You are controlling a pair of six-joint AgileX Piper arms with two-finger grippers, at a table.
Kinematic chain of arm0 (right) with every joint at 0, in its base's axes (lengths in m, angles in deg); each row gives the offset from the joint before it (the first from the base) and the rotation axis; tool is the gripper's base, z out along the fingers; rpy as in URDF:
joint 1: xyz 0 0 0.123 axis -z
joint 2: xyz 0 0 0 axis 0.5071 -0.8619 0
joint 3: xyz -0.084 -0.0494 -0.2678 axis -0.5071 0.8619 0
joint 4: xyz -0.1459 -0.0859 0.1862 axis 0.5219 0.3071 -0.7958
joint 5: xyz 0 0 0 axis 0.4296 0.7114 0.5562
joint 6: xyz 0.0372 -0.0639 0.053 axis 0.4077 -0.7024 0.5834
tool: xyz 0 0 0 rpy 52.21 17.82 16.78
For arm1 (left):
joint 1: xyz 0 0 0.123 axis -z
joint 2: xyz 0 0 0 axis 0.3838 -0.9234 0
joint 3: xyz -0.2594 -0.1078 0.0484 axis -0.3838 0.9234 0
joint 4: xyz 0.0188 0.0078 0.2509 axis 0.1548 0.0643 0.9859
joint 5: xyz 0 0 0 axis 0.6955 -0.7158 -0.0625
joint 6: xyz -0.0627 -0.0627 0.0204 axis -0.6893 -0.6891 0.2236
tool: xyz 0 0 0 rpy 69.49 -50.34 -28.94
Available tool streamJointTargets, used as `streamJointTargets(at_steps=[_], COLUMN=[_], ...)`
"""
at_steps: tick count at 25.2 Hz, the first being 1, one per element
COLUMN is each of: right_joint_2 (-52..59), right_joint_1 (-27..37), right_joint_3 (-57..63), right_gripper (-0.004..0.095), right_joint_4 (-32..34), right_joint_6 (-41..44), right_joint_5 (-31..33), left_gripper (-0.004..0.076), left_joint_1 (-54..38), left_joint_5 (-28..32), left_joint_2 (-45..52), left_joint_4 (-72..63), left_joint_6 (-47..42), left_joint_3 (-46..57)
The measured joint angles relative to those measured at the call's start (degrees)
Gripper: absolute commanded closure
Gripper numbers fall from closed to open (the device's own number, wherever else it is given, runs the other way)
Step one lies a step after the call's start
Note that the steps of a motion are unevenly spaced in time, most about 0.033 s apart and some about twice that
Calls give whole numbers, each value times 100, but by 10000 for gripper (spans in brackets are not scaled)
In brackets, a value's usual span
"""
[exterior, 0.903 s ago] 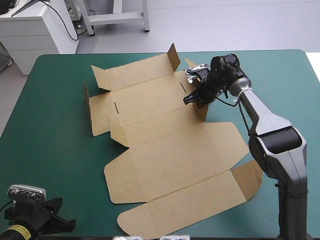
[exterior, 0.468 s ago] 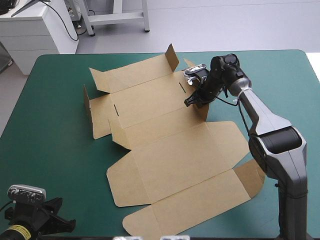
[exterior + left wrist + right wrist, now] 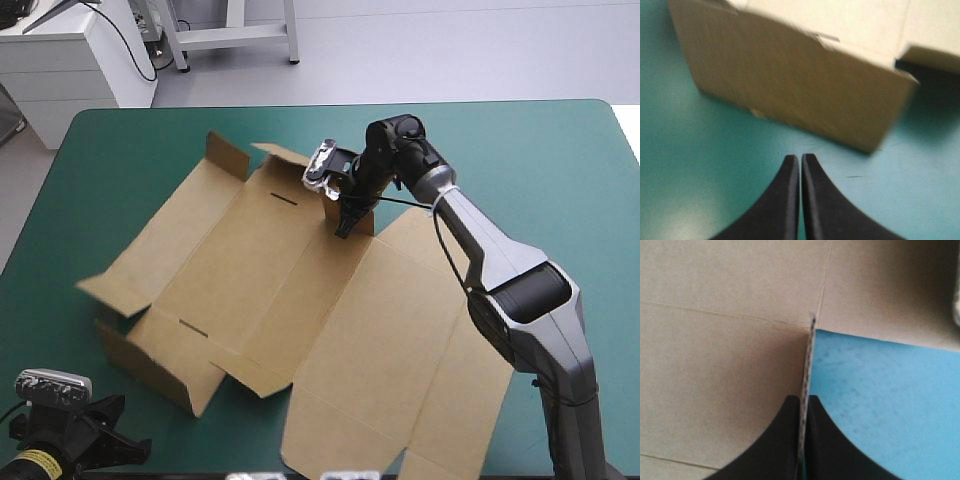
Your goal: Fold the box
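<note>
Box [image 3: 250, 260]: cut brown board, opened out, lying slantwise on the surface [image 3: 560, 180]. It runs from the far-left quarter down to the near edge, right of centre. Most panels lie flat. Two short slots [image 3: 285, 198] are cut in the middle panel, one toward the far end and one toward the near-left end. A corner flap [image 3: 228, 155] at the far-left end stands up. A low wall [image 3: 150, 355] is raised along the near-left side; the panel end beside it is blurred.

Right arm [image 3: 500, 260]: comes in from the near-right corner and reaches across to the box's far edge. The right end effector [image 3: 345, 218] points down, its black fingers all but pressed together, pinching a small upright tab [image 3: 362, 222] of the board at that edge. In the right wrist view the tab shows edge-on, a thin line of board running up between the two fingers. Brown panel lies on one side of it, bare teal-green cover [image 3: 880, 390] on the other.

Left end effector [image 3: 800, 157]: sits low at the near-left corner of the surface, apart from the box. Its fingers are pressed together, tips meeting in one point over the cover. A raised brown wall of the box stands ahead of it, near but not touching, with a strip of cover between the tips and the board. The wall is blurred, and shadow falls on the cover past one of its corners.
</note>
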Motion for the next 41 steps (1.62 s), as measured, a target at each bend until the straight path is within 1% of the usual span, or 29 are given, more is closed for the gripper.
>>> streamJointTargets(at_steps=[2,6,9,14,16,17,19,20,21,22,24,27,32,34,39,41], right_joint_2=[0,0,0,0,0,0,0,0,0,0,0,14,313,525,1217,1518], right_joint_1=[-183,-419,-541,-678,-678,-678,-678,-678,-678,-678,-678,-678,-677,-640,-453,-332], right_joint_3=[-7,-7,-7,-7,-7,-7,-7,-7,-14,-14,-14,-14,-14,-14,-16,-27], right_gripper=[929,929,929,920,887,838,650,530,441,391,403,450,557,587,612,638], right_joint_4=[0,-27,-322,-543,-542,-520,-415,-373,-346,-332,-320,-141,829,1069,1242,1351], right_joint_6=[-390,-869,-1340,-1607,-1558,-1512,-1464,-1460,-1440,-1435,-1361,-1072,-186,100,886,1220], right_joint_5=[20,32,37,37,37,37,37,37,37,37,37,37,37,37,64,78], left_gripper=[731,731,731,731,731,731,731,731,731,731,731,731,731,731,731,731], left_joint_1=[0,0,0,0,0,0,0,0,0,0,0,0,0,0,0,0], left_joint_5=[0,0,0,0,0,0,0,0,0,0,0,0,0,0,0,0], left_joint_2=[0,0,0,0,0,0,0,0,0,0,0,0,0,0,0,0], left_joint_4=[0,0,0,0,0,0,0,0,0,0,0,0,0,6,6,6], left_joint_6=[0,0,0,0,0,0,0,0,0,0,0,0,0,0,0,0], left_joint_3=[0,0,0,0,0,0,0,0,0,0,0,0,0,0,0,0])
